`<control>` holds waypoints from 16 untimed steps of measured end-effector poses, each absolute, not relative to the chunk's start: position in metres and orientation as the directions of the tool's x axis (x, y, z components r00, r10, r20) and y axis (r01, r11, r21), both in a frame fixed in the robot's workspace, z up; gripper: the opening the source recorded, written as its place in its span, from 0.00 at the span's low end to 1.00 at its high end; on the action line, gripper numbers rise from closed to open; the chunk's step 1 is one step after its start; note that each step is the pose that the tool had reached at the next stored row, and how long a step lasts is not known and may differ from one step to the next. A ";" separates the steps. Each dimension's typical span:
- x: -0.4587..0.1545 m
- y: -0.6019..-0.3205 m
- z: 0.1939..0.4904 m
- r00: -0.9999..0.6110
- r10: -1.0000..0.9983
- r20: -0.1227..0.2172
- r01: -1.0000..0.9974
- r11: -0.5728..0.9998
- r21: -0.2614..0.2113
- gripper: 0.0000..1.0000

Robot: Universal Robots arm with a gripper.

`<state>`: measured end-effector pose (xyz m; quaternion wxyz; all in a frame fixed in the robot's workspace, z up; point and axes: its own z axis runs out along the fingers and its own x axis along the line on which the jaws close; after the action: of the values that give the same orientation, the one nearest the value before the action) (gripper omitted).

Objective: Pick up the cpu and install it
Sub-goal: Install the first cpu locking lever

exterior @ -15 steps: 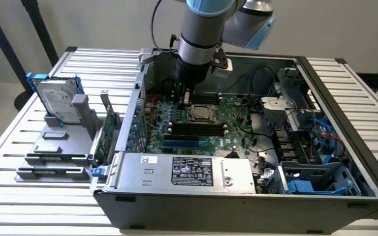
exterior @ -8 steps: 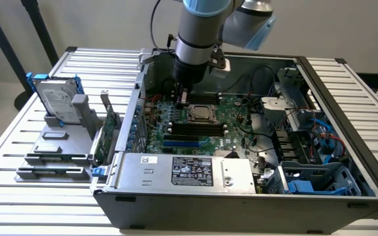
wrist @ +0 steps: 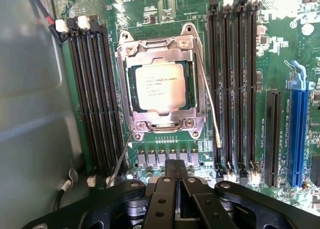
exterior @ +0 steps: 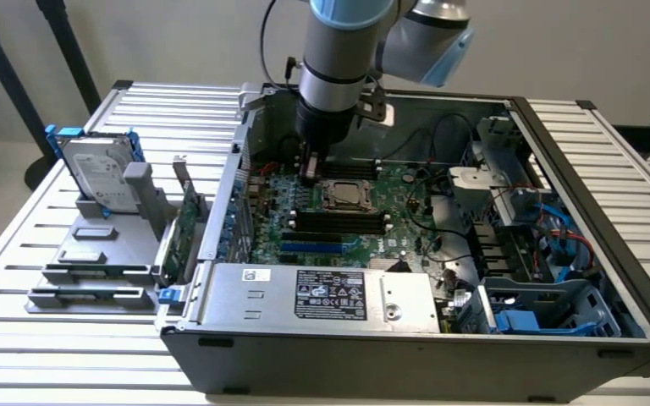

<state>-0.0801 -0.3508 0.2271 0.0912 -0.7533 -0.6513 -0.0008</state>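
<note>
Inside the open computer case (exterior: 415, 342), the cpu (wrist: 160, 86) is lying flat on the motherboard (exterior: 399, 216), framed by a metal bracket (wrist: 161, 123) apparently keeping it seated, while the closed, empty end effector (wrist: 176, 171) is hovering just beside it.

One robot arm (exterior: 337, 51) carries one claw (wrist: 175, 170). One open computer case (exterior: 415, 359) stands on the surface (exterior: 20, 338). Inside it are one motherboard (wrist: 280, 54), one cpu (wrist: 159, 86) and one power supply (exterior: 325, 296). Eight black memory slots (wrist: 95, 99) show, four on each side of the cpu. There is one blue slot (wrist: 298, 134). At the exterior view's left are one hard drive (exterior: 101, 173) and one grey stand (exterior: 99, 254).
</note>
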 end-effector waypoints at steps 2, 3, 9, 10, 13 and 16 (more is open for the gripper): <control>-0.080 -0.351 0.227 0.179 0.976 0.120 0.977 -0.163 -0.136 0.11; -0.080 -0.351 0.227 0.193 0.974 0.120 0.975 -0.176 -0.137 0.11; -0.080 -0.351 0.227 0.246 0.963 0.112 0.959 -0.225 -0.172 0.11; -0.081 -0.351 0.227 0.253 0.961 0.111 0.957 -0.231 -0.177 0.11; -0.081 -0.351 0.227 0.270 0.956 0.113 0.950 -0.246 -0.191 0.11; -0.082 -0.351 0.227 0.288 0.950 0.119 0.944 -0.261 -0.200 0.11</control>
<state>-0.0822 -0.3508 0.2269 0.1165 -0.7941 -0.5964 0.0126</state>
